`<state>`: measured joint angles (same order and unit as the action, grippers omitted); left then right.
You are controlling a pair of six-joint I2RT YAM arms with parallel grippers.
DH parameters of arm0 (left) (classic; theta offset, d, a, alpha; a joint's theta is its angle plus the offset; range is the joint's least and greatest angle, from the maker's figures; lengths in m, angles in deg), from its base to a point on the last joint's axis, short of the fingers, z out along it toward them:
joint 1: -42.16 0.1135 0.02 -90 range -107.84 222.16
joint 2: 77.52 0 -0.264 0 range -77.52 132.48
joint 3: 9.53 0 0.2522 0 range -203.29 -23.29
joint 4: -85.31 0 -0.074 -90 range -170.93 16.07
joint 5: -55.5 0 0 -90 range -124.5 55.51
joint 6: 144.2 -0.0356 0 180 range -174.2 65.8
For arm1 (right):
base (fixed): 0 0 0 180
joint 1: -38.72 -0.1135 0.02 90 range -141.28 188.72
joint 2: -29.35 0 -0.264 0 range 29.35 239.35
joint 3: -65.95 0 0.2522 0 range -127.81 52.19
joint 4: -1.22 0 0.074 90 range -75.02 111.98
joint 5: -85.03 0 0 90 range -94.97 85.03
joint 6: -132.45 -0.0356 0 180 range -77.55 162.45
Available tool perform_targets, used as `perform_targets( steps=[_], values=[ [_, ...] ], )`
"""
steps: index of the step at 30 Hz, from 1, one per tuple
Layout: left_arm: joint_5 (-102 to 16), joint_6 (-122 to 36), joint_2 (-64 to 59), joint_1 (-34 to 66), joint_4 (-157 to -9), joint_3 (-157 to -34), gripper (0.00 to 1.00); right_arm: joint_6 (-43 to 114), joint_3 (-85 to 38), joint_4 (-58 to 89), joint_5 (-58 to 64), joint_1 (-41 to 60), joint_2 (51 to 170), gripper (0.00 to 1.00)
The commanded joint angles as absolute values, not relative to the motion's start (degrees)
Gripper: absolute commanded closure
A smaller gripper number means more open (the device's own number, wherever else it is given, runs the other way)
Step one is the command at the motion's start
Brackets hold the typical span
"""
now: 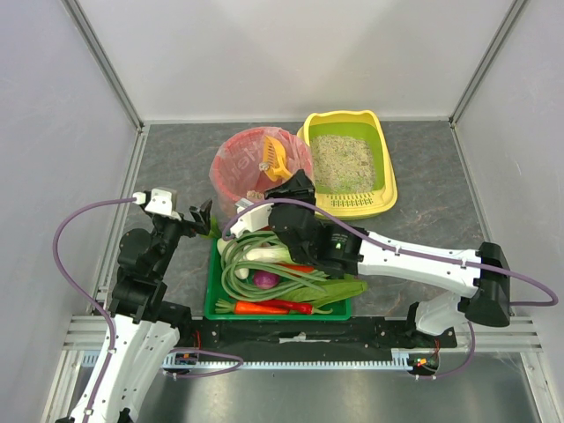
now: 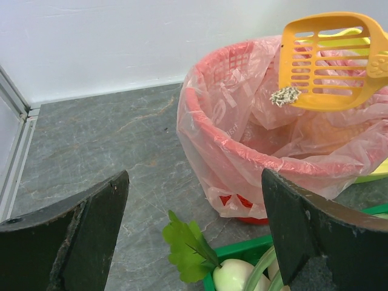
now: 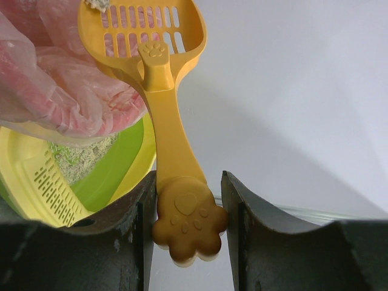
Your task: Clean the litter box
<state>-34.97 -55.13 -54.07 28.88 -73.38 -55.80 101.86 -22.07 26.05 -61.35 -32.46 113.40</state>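
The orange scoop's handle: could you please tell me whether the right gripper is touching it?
Touching. The right wrist view shows the right gripper clamped on the orange scoop at its paw-shaped handle end, with no gap.

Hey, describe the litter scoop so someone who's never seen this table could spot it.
Find the red bin lined with a pink bag, left of the yellow litter box. Above it, the right pincer holds the scoop: orange, slotted, with a paw-shaped handle end.
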Motion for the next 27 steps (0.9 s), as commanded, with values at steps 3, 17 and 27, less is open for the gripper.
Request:
perform_targets(
  steps=[3, 17, 27],
  values=[
    [-33.53, -54.73, -54.75, 28.71, -74.6, -57.74, 0.04, 108.45, -23.13, 23.69, -60.78, -33.0, 111.27, 1.0],
    [-30.55, -52.09, -54.84, 28.71, -73.99, -58.09, 0.03, 89.84, -22.44, 17.2, -55.16, -31.34, 103.72, 1.0],
    [-29.31, -50.95, -54.49, 28.71, -73.55, -58.27, 0.02, 65.75, -12.77, 10.51, -47.35, -12.89, 94.14, 1.0]
  ],
)
